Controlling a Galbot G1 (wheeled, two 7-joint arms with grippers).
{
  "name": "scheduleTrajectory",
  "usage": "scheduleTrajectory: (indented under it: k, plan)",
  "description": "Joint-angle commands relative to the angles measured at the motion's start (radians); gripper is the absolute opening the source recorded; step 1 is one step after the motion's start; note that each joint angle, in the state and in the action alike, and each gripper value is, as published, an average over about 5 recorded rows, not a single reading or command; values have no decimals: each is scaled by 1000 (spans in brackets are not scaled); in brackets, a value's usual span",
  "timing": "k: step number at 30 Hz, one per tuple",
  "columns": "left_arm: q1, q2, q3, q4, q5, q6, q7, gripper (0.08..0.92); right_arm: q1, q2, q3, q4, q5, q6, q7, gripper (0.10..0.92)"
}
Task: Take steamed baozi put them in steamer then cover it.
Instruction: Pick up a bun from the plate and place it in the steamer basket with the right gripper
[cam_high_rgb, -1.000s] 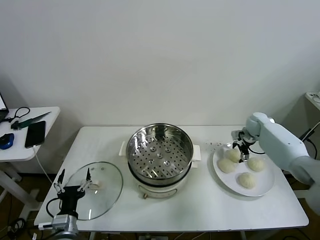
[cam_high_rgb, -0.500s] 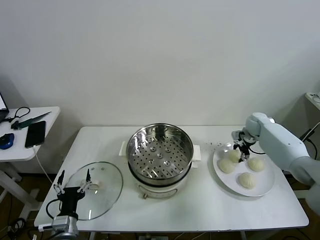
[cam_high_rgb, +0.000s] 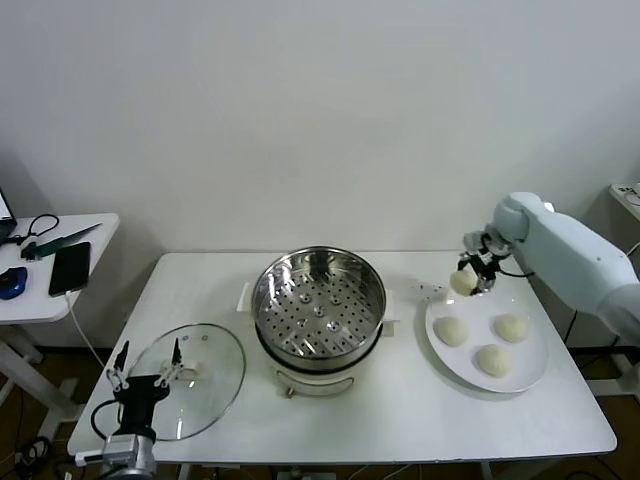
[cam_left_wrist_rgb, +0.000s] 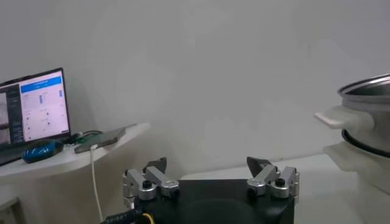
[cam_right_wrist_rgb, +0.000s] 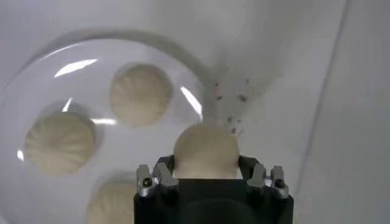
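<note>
A lab or test room is suggested: bare white wall (cam_high_rgb: 320, 110), plain white table (cam_high_rgb: 400, 420), side desk (cam_high_rgb: 40, 290) with laptop (cam_left_wrist_rgb: 33, 112), mouse (cam_high_rgb: 12, 282), cables.

Shiny polished-metal steamer (cam_high_rgb: 320, 305) with perforated insert; clear glossy glass cover (cam_high_rgb: 190, 378), metal-rimmed; matt, smooth doughy baozi (cam_high_rgb: 452, 331) on a glossy white plate (cam_high_rgb: 533, 368); smooth matt white worktop (cam_high_rgb: 400, 420)

Bare table (cam_high_rgb: 430, 400) lies between the plate (cam_high_rgb: 522, 378) and the steamer (cam_high_rgb: 320, 310) — its mouth uncovered (cover (cam_high_rgb: 190, 380) lies well aside), rim and white handle (cam_high_rgb: 392, 305) standing in between
</note>
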Motion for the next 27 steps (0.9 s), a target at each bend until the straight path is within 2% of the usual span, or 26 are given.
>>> scheduleTrajectory:
  k: [1, 7, 12, 19, 27]
  plan:
    - [7, -1, 3, -5, 2, 5, 4, 823, 205, 14, -144, 82, 97, 107, -12, 688]
    - [13, -5, 10, -8, 4, 6, 8, 823, 312, 91, -210, 225, 165, 158, -15, 695]
    - [25, -4, 14, -9, 8, 3, 12, 823, 356, 193, -259, 293, 153, 241, -13, 695]
    - [42, 0, 11, -4, 15, -8, 14, 823, 301, 321, -240, 346, -58, 372, 23, 696]
    - [66, 2, -2, -9, 13, -14, 21, 823, 167, 393, -179, 349, -298, 462, 70, 696]
